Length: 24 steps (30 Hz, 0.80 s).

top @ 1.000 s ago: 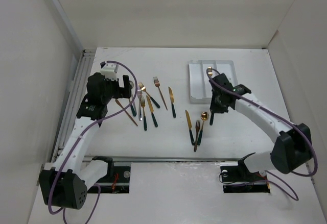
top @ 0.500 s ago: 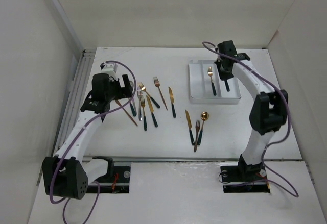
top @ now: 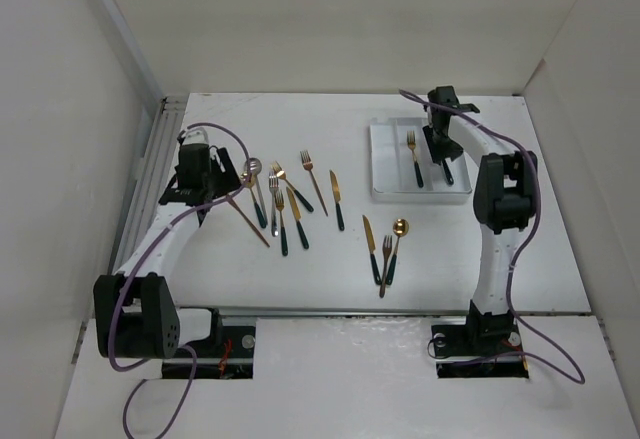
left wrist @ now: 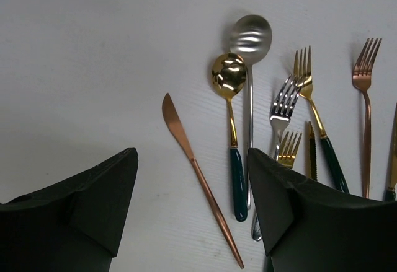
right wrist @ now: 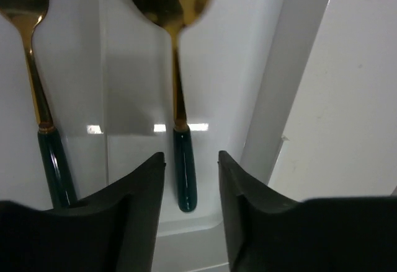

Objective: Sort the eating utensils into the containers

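The white tray (top: 385, 159) stands at the back right. A gold fork (top: 413, 154) lies in its middle compartment, also in the right wrist view (right wrist: 38, 105). A gold spoon (right wrist: 180, 98) with a dark green handle lies in the right compartment. My right gripper (right wrist: 191, 166) hovers open over that handle, with gaps on both sides. My left gripper (left wrist: 192, 157) stands open above the table, straddling a copper knife (left wrist: 198, 179). Beside it lie a gold spoon (left wrist: 231, 136), a silver spoon (left wrist: 250, 36) and several forks (left wrist: 305, 80).
Loose utensils (top: 290, 204) are spread left of centre. A knife (top: 370, 244), a fork (top: 386, 259) and a spoon (top: 398, 231) lie near the table's middle. White walls close in on both sides. The tray's rim (right wrist: 291, 80) runs just right of my right fingers.
My right arm swung from the table's middle to the tray and its jaws parted, leaving the spoon in the right compartment. My left gripper shifted left over the copper knife and narrowed.
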Tool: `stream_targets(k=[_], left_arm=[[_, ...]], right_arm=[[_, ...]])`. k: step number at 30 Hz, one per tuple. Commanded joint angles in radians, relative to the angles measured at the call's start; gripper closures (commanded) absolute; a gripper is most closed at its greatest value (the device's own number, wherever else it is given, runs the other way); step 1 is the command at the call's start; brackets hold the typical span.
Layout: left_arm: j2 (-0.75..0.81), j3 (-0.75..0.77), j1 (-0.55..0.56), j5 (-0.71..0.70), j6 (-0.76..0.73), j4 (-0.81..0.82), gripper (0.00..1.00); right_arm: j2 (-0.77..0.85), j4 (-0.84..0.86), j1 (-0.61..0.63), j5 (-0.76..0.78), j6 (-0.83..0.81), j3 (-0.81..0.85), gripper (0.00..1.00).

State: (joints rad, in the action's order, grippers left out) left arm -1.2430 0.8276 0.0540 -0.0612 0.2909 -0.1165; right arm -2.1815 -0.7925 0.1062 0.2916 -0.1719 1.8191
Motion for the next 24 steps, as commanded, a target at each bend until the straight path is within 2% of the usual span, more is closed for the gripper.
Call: stream_targets(k=[1,2,6,9,16,24], left_arm=[[-0.012,0.051,-0.006,0.019,0.048,-0.020,0.32],[-0.025,0.065,-0.006,0.030,0.048,-0.020,0.32],[-0.052,0.076,-0.006,0.031,0.039,-0.038,0.32],[-0.076,0.096,-0.006,0.041,0.030,-0.049,0.31],[-0.107,0.125,0.003,0.064,0.044,-0.094,0.29],[-0.228,0.223,0.015,0.083,0.180,-0.305,0.28]], right_arm=[[-0.009,0.032,0.007,0.032,0.041,0.036,0.52],[-0.009,0.032,0.007,0.041,0.057,0.025,0.46],[0.034,0.042,0.007,0.084,0.103,-0.003,0.37],[0.097,0.067,0.007,0.139,0.147,-0.026,0.36],[0.276,0.108,0.007,0.097,0.307,-0.084,0.34],[0.465,0.154,0.153,0.049,0.382,-0.219,0.31]])
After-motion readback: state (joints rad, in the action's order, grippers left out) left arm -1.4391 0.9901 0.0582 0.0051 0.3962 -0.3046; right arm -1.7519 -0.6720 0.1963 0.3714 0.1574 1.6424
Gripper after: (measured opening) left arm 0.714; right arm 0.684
